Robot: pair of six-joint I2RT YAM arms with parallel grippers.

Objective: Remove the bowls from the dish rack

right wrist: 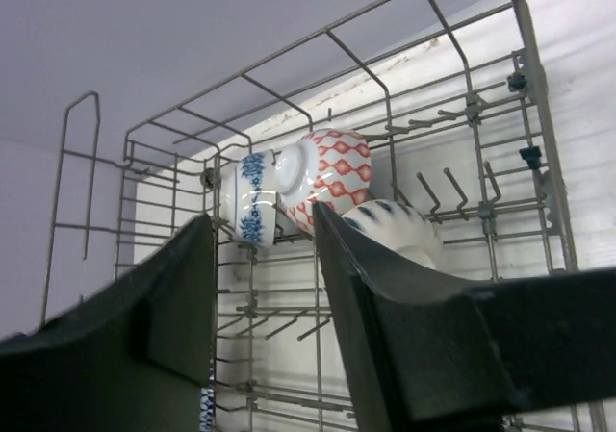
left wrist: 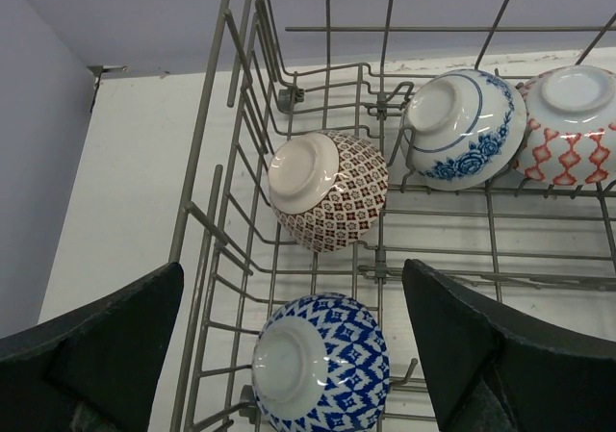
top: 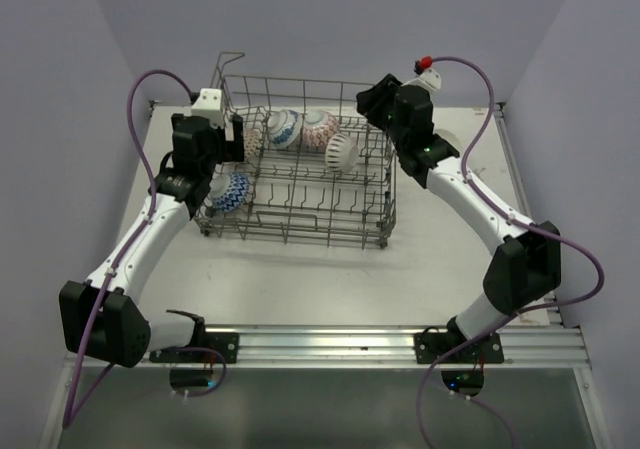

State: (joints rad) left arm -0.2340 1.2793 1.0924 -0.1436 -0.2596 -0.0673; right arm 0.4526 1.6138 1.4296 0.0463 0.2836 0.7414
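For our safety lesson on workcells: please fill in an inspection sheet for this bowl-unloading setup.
Surface: white tabletop, metal rail at near edge.
Job's things: grey wire dish rack holds five: brown-patterned round ceramic bowl, blue-floral bowl, red-patterned bowl, blue-geometric bowl, white striped bowl.
Clutter: nothing seen.
Grippers: left gripper open, above rack's left side; right gripper open, at rack's far right corner; both empty.
Cables: purple cables in loose loops.
Surroundings: pale lilac walls.
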